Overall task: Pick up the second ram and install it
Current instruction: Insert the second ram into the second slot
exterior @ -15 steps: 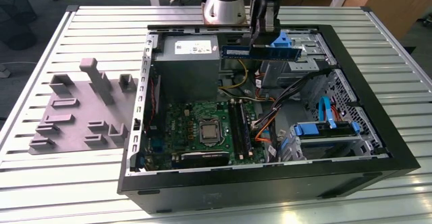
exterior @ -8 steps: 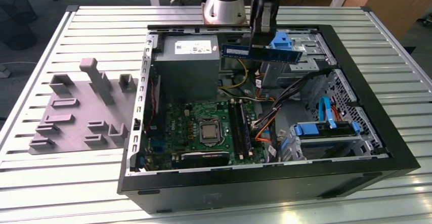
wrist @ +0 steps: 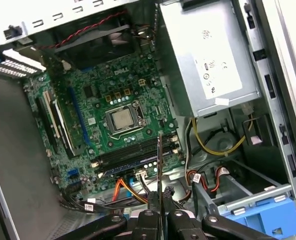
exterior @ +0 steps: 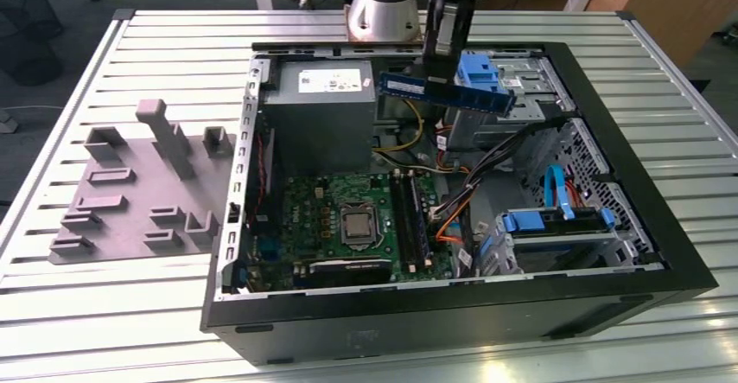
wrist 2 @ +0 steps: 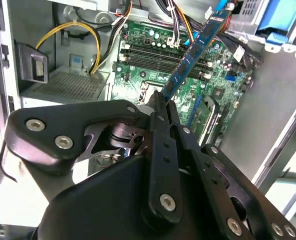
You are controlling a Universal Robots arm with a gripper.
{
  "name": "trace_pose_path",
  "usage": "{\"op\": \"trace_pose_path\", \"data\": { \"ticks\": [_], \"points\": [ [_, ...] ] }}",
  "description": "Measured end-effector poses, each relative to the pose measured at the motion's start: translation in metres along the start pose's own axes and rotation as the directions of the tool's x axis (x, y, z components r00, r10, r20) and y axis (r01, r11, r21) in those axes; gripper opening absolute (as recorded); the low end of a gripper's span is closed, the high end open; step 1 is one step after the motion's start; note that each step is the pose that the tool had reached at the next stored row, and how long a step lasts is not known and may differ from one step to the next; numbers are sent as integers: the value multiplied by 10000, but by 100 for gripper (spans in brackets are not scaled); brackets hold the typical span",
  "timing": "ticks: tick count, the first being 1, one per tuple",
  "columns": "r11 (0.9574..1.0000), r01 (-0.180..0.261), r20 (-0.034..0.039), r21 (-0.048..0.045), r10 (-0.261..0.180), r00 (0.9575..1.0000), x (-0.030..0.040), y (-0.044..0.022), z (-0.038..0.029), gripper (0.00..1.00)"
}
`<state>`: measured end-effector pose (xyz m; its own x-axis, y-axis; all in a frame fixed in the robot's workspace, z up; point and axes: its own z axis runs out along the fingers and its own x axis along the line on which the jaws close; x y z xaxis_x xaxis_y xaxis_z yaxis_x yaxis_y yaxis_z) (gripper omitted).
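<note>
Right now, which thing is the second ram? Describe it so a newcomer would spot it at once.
Start at the open computer case on the slatted table. Beside its grey power supply, the pincer grips the second ram: a thin blue-green stick held in the air, unlike the black slots fixed on the motherboard.

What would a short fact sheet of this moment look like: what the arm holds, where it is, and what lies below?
holder: end effector, fingers shut on the stick
held item: second ram, a thin blue-green stick, seen in the exterior view and both wrist views
position: lifted above the open computer case, not yet seated
below: green motherboard with its long black slots
nearby: grey power supply inside the case
outside the case: grey holder blocks on the table, toward the exterior view's left
</note>
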<state>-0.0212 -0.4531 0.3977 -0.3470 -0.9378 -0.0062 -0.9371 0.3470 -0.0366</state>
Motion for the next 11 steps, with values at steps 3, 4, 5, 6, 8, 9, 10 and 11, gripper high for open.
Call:
{"op": "trace_pose_path", "data": {
  "ticks": [3,4,5,6,8,9,10,11],
  "points": [
    [9990,-436,-16,3,436,9990,-1,1,3,14],
    [9983,-586,-21,4,586,9983,-2,1,4,14],
    [9973,-729,-27,5,729,9973,-2,1,5,14],
    [9960,-888,-33,7,888,9960,-2,1,6,14],
    [9930,-1184,-44,11,1184,9930,-3,1,8,14],
    [9911,-1332,-50,12,1332,9911,-3,2,9,14],
    [9890,-1477,-56,14,1477,9890,-3,2,10,14],
    [9868,-1622,-61,16,1622,9867,-4,2,11,14]
  ]
}}
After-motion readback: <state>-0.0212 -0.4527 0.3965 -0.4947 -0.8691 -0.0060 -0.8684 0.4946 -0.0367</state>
